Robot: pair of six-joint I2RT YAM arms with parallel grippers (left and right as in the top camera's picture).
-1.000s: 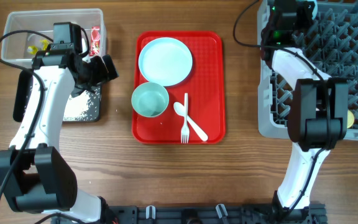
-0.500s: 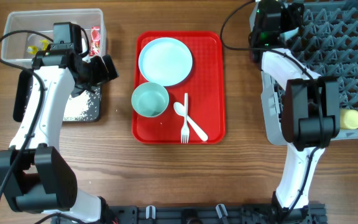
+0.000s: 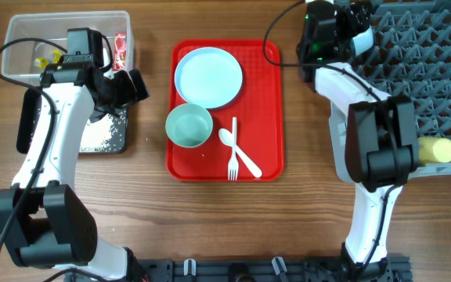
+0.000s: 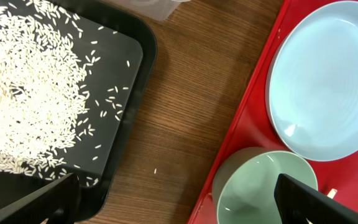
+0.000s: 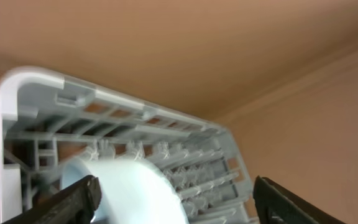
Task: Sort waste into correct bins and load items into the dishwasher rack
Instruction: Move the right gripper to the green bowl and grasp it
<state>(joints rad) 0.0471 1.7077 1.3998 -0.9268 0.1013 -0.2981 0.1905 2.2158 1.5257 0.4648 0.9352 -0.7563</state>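
since only the tips of its two fingers enter the left wrist view at the bottom corners, the left gripper (image 4: 176, 186) is seen merely as spread wide and empty, held over the bare wood between the black tray (image 4: 135, 81) and the red tray (image 3: 268, 102). the rice grains (image 4: 23, 81) are heaped on the black tray, and one stray grain (image 4: 155, 170) lies on the table (image 4: 185, 81). from overhead much of that tray is hidden under the left arm. behind it the clear tub (image 3: 22, 31) is partly covered by the wrist; yellow scraps (image 3: 49, 56) and a wrapper (image 3: 119, 48) are made out inside, but the wrapper's red print cannot be read.

the right gripper (image 5: 176, 186) is likewise parted wide, with nothing clasped. low between its fingers a pale rounded item (image 5: 129, 193), blurred and cut off by the frame edge, is seated in a corner of the grey rack (image 5: 73, 106); whether it is a bowl or a cup cannot be told. from overhead the rack is cut off at the top and right, and a yellow cup (image 3: 437, 149) is seen on its side near its front edge.

on the red tray the plate (image 3: 208, 76), the bowl (image 3: 189, 125), the fork (image 3: 233, 129) and the spoon (image 3: 226, 137) are laid, the two utensils crossing.
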